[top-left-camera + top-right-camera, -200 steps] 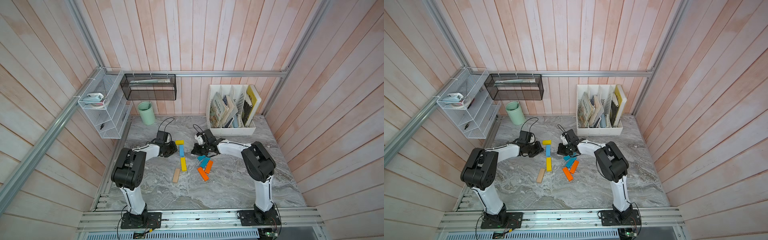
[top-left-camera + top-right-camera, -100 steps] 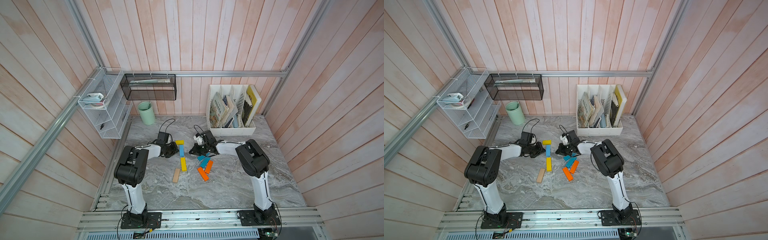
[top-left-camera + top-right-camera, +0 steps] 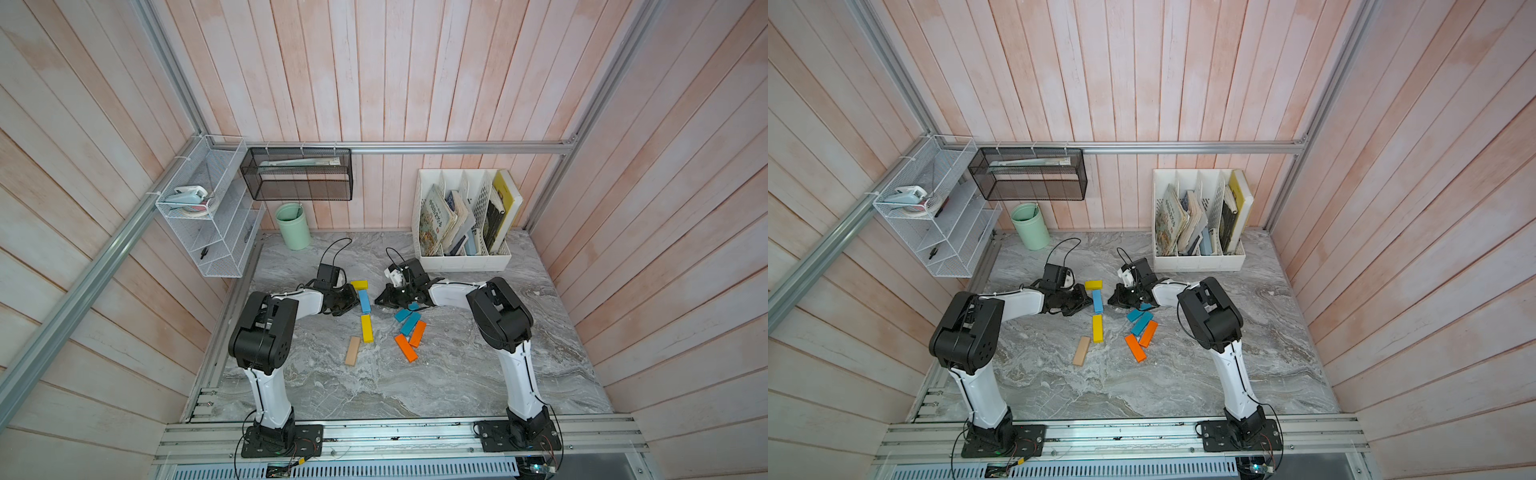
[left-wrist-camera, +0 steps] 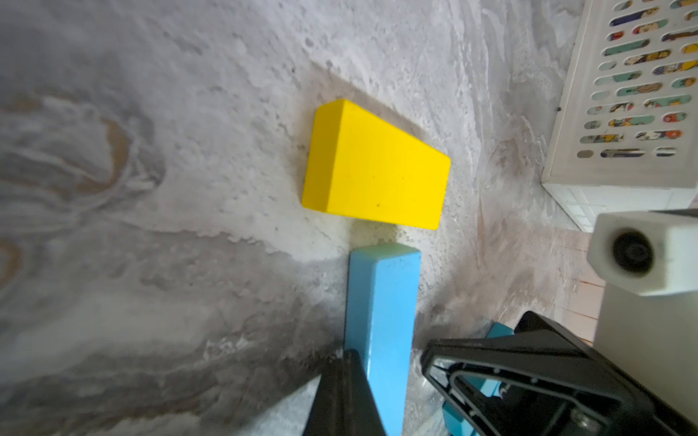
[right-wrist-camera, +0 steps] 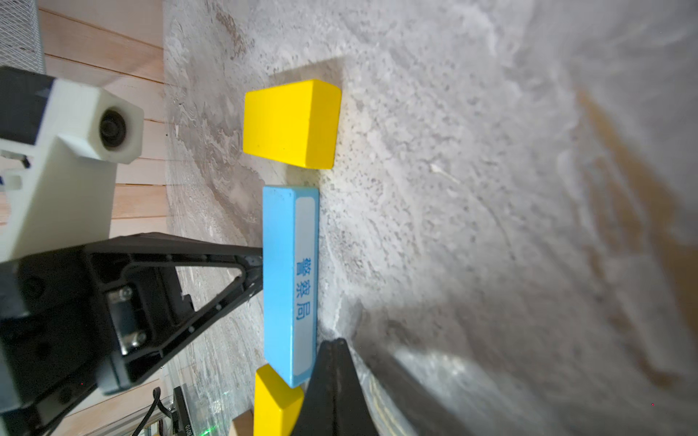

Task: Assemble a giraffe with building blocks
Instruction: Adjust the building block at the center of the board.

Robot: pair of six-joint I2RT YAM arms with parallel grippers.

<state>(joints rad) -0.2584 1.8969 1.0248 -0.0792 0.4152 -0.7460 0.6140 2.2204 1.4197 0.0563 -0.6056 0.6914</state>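
At six o'clock of the short yellow block (image 3: 359, 285), we are flanking the blue block (image 3: 364, 301) with the left gripper (image 3: 355, 300) at nine and the right gripper (image 3: 377, 302) at three, both clenched empty, judging it light, rigid, slick, best pinched across its long sides.

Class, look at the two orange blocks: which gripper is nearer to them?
Right. The right gripper is beside the blue block on the side facing the orange blocks; the left gripper is at its opposite side, farther off.

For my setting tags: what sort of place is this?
Likely a staged desk nook inside a robot cell: white magazine rack holding books, mint pen cup, white wire wall shelf.
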